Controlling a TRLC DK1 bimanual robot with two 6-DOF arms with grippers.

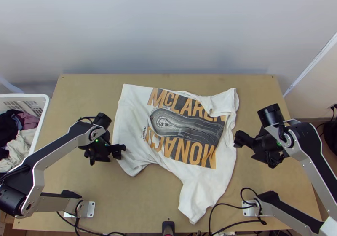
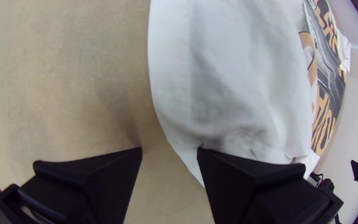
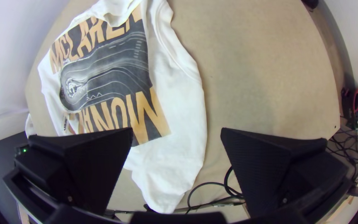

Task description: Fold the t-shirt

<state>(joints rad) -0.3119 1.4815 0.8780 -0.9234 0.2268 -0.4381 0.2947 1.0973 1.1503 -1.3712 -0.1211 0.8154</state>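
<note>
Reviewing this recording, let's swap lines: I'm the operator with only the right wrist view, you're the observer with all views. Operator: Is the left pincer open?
Observer: Yes, the left pincer is open.

Operator: What shows in its gap?

Observer: Mostly bare table, with the shirt's edge beside one finger.

Operator: What's at the table's left side?

Observer: A white basket with clothes in it.

White tee (image 3: 183,108) lies uneven on counter (image 3: 262,74), dark/orange print up. R end effector (image 1: 255,149) w/ fingers wide apart, one overlapping tee. Blk cables (image 3: 206,183) nr tee's narrow end.
</note>
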